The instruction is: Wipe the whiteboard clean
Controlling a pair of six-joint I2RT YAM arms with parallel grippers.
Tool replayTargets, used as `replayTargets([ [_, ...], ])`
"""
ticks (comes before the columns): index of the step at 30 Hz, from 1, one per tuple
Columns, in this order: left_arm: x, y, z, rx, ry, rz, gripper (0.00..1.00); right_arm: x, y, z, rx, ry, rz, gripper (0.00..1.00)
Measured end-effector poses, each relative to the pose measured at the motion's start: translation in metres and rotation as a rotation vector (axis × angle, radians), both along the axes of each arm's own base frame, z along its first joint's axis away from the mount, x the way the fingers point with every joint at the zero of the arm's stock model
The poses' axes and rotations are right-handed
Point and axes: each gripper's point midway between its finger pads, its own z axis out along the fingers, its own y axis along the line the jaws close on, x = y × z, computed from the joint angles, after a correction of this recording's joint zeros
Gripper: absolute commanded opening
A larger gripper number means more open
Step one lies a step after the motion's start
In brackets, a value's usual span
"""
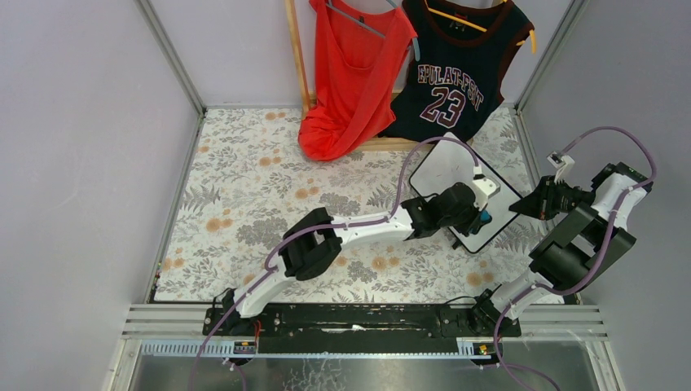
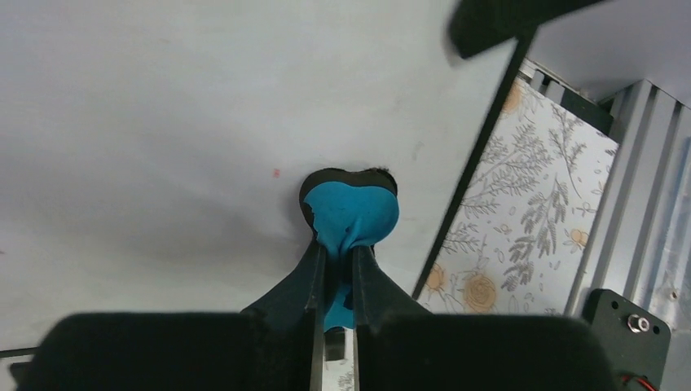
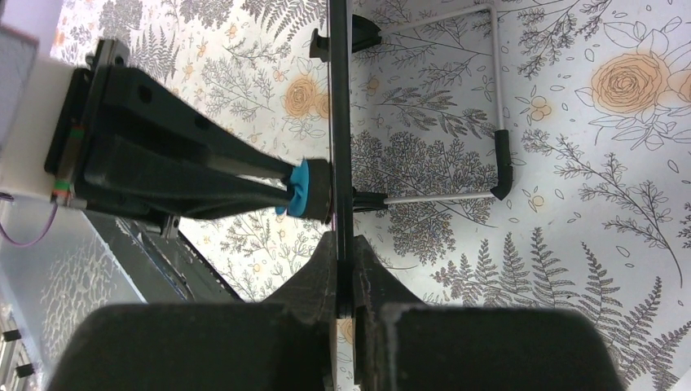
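Top view: whiteboard [image 1: 453,171] on right half of bench [image 1: 244,195], long axis far-left to near-right. Left pincer [image 1: 482,217] over its near-right part, right pincer [image 1: 521,207] at its near-right edge.

Left wrist: left pincer clamped on blue eraser [image 2: 354,213], pad against board face. Red speck [image 2: 276,173] just left, likely next stroke.

Right wrist: board edge-on, right pincer closed on frame.

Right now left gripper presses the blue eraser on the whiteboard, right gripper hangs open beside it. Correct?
Not quite: the right gripper is shut on the edge of the whiteboard, as the right wrist view shows. The left gripper does press the eraser on it.
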Motion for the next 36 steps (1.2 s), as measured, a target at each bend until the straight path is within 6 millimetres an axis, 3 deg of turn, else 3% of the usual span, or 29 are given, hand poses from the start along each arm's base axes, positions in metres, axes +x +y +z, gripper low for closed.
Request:
replayTargets([
  [8, 0.037, 0.014, 0.011, -0.013, -0.008, 0.051, 0.00, -0.001, 0.000, 0.001, -0.018, -0.008, 0.001, 0.00],
  [25, 0.105, 0.055, 0.013, -0.013, -0.007, 0.153, 0.00, -0.001, 0.001, 0.000, -0.010, 0.001, -0.007, 0.00],
  [30, 0.141, 0.083, 0.012, 0.003, -0.023, 0.229, 0.00, -0.002, 0.001, 0.000, -0.008, 0.003, -0.007, 0.00],
  [36, 0.189, 0.129, 0.006, 0.041, -0.027, 0.354, 0.00, -0.003, 0.002, 0.002, -0.014, 0.001, -0.003, 0.00],
])
